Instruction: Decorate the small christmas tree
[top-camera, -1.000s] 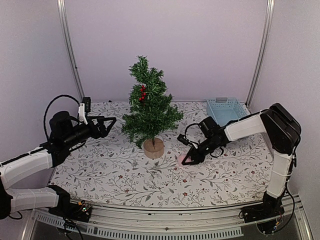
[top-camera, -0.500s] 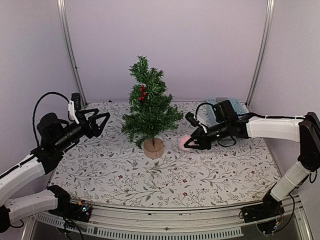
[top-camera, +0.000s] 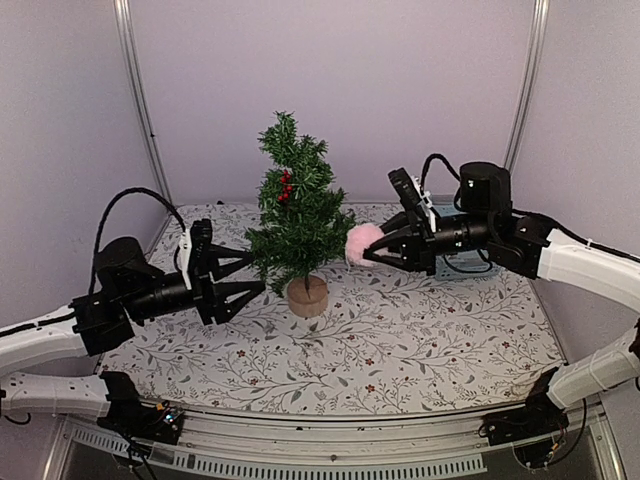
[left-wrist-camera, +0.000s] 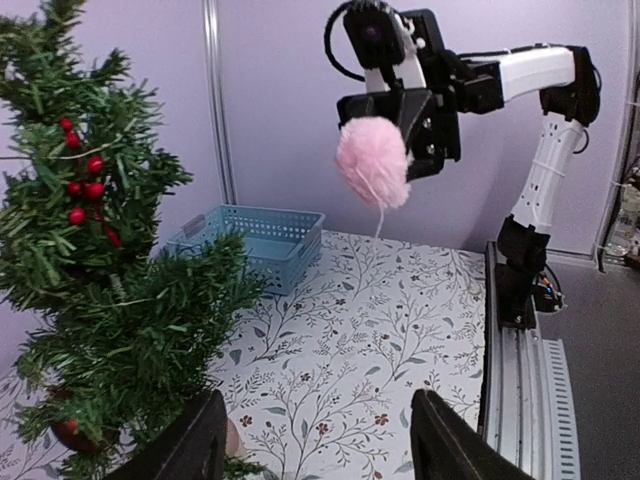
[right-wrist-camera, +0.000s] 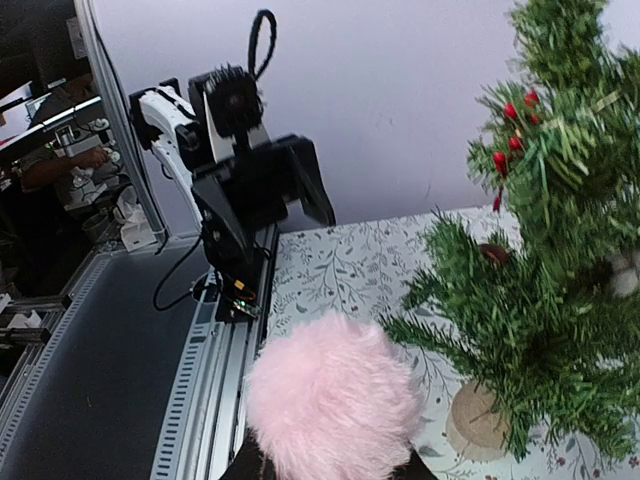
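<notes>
Left gripper: well above the surface, pointed at the tree's left side, near its lower branches; spread apart, nothing between the fingers. Tree: upright on its stump, mid-surface toward the back, between the two arms. Already on it: a cluster of red berries in the upper branches; possibly a dark round bauble low down in the left wrist view, too buried to be sure. Pink pom-pom: off the surface, in the air just beside the tree's right-hand branches at mid height, a thin thread hanging beneath. Right gripper: clenched on the pom-pom from the right. Blue basket: back right of the surface, behind the right arm; inside only partly in view. Progress, by judgement: partway, with berries in place and the pom-pom brought to the tree but not yet hung. Left to do: seating the pom-pom on a branch, letting go, then any further ornaments.
</notes>
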